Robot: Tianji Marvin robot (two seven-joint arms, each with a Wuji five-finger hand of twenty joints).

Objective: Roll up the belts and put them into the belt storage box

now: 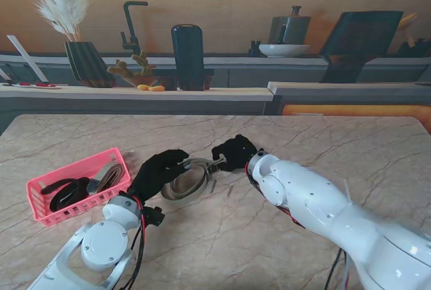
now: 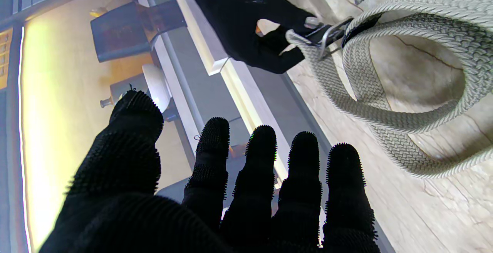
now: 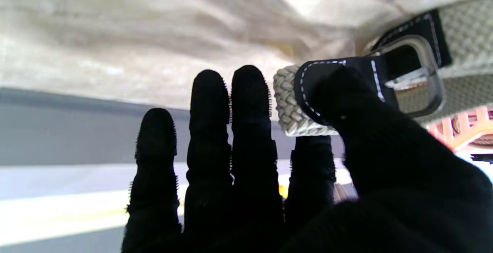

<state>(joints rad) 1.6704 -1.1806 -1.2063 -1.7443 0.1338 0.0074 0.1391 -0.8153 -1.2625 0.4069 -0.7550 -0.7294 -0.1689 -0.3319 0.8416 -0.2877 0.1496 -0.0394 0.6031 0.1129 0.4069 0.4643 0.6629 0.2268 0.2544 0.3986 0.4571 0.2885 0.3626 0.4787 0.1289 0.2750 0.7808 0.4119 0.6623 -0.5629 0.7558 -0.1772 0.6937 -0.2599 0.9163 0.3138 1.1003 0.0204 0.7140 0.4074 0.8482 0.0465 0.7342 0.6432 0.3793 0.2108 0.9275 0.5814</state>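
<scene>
Left hand [image 1: 157, 171] nearest camera, fingers [image 2: 262, 156] spread, holding nothing, hovering just beside woven belt [image 1: 185, 184]. Belt lies loosely coiled on marble tabletop [image 1: 323, 142] between both hands. Right hand [image 1: 234, 152] pinches belt's buckle end [image 3: 308, 103], thumb on black tab, index finger beneath; other fingers straight. Metal buckle [image 3: 414, 77] just beyond thumb. Pink storage box [image 1: 77, 186] on far side of left hand from belt, already containing dark and tan belts.

Belt [image 1: 187, 184]: beige braided weave, black stitched end tab, silver buckle. Storage box [image 1: 75, 186]: pink lattice. Both hands: black, nubbed texture. Worktop [image 1: 323, 142]: beige veined marble pattern.
</scene>
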